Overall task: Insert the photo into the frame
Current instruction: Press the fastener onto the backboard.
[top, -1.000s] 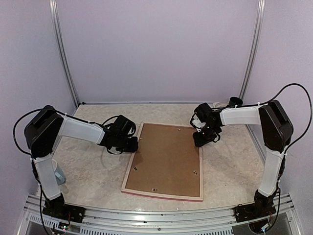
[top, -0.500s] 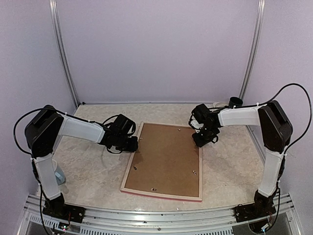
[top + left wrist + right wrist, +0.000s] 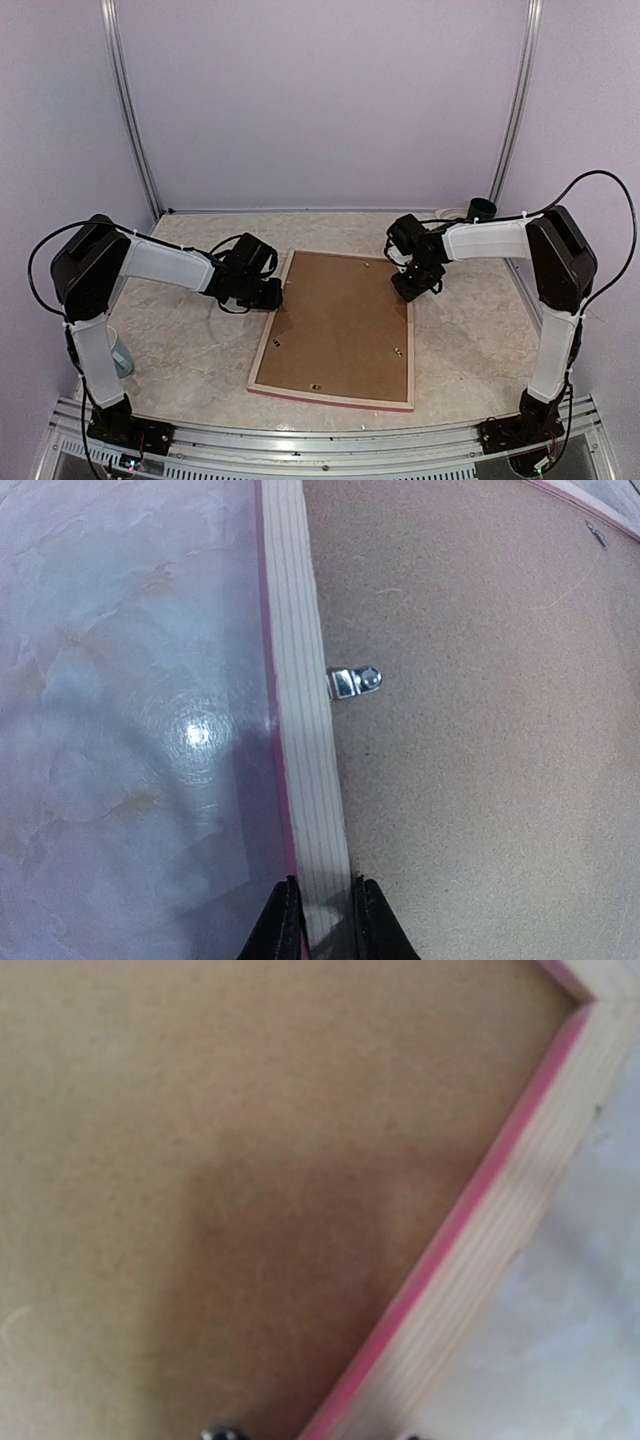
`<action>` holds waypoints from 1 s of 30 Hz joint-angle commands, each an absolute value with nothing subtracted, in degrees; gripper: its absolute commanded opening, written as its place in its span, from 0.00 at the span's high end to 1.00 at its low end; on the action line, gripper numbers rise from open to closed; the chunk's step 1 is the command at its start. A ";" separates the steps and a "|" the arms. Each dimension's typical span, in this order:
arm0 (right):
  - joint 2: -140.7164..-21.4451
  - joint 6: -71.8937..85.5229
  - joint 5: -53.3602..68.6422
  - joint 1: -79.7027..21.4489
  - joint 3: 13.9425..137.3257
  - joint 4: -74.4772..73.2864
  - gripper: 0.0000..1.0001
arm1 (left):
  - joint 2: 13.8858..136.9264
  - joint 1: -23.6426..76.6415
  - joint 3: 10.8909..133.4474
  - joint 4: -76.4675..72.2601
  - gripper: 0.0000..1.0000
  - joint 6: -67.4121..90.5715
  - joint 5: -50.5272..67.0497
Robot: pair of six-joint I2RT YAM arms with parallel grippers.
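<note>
Your left gripper (image 3: 325,925) pinches the frame (image 3: 305,680) by its left rail; right gripper (image 3: 315,1432) open, astride the far right rail.

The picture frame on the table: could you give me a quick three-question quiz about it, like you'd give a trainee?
1. True or false: the frame lies face down, with its brown back facing up.
2. What sits between the fingers of the left tool? A) the frame's side rail B) a cup C) a cable
3. Fill in: a small metal ____ reaches from the rail over the brown backing board.

Key: 1 true. 2 A. 3 clip.
</note>
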State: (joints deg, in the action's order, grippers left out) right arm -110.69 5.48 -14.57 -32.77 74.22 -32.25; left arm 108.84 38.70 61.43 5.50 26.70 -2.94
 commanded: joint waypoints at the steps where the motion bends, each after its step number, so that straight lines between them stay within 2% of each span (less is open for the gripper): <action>1: -108.25 5.77 -14.41 -31.99 73.30 -31.47 0.57 | 108.88 38.23 60.27 6.20 0.83 26.39 -0.78; 6: -104.87 7.55 -5.94 -31.99 71.76 -28.90 0.47 | 107.58 38.56 60.37 4.76 0.76 28.39 -0.47; 11: -101.48 10.01 -2.20 -32.26 68.57 -26.89 0.41 | 104.76 38.76 60.23 4.61 0.66 29.56 -2.30; 16: -96.48 12.55 -0.10 -32.35 63.21 -24.34 0.35 | 100.73 38.76 58.79 4.82 0.60 30.41 -3.71; 24: -88.08 17.81 1.70 -32.34 53.84 -20.94 0.28 | 91.85 40.95 51.04 5.34 0.53 33.93 -4.98; 30: -84.56 23.09 5.05 -32.34 46.78 -16.36 0.28 | 88.32 46.27 45.22 5.91 0.46 37.89 -6.91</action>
